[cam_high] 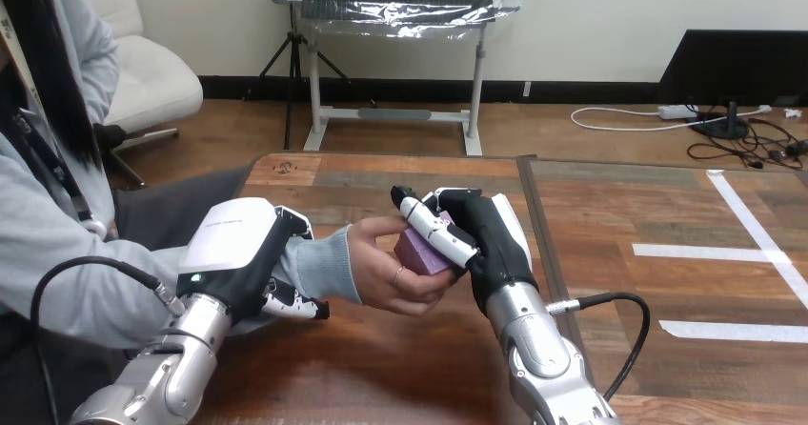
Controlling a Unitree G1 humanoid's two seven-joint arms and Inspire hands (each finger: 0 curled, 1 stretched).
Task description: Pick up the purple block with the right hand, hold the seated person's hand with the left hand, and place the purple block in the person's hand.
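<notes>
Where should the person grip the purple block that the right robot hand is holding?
Probably its bare lower and left faces, from below: the person's hand cups under the purple block, while the right robot hand curls its fingers over the top and right side.

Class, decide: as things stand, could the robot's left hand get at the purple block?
Probably not. The left hand is curled round the person's wrist, and the purple block sits in the person's hand, gripped by the right hand.
</notes>
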